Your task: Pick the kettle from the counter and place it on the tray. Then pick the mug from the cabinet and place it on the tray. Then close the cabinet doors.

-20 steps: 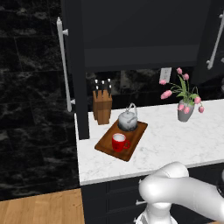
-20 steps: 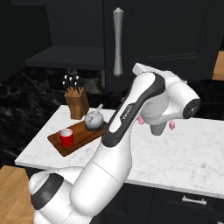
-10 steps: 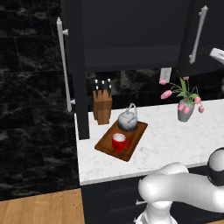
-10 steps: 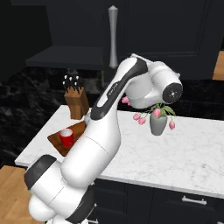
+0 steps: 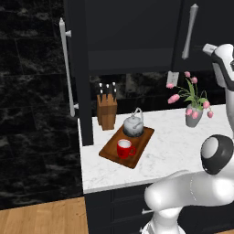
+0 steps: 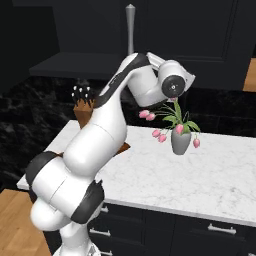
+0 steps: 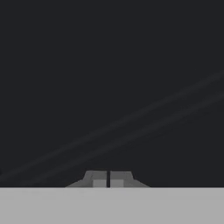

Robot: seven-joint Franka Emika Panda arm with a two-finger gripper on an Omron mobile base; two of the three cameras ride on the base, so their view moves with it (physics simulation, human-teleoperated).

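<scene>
Spanning the width of the kitchen, the counter (image 5: 169,146) showed as a white marble-veined slab over dark lower cabinets, with a black marbled wall to its left and a strip of wooden floor (image 5: 41,217) below. On it, near the left end, lay the tray (image 5: 139,145), a reddish-brown board set at an angle; the kettle (image 5: 134,125) stood on its far part and the mug (image 5: 124,149) on its near part, the two close together but apart. A knife block (image 5: 107,112) stood just behind the tray, and a vase of pink tulips (image 5: 194,116) stood farther right on the slab. Above, the cabinet (image 5: 132,32) hung dark and large; its left door (image 5: 75,68) stood swung out, edge-on in the left base view, with its silver bar handle (image 5: 66,68) facing left, while the right door (image 5: 201,32) with its own handle (image 5: 189,32) lay across the front at a slight angle. The arm reached up toward that right door. In the hand view the gripper (image 7: 108,179) faced a plain dark panel crossed by faint slanting lines, its two fingertips pressed together with nothing between them; whether they touched the panel could not be told.
</scene>
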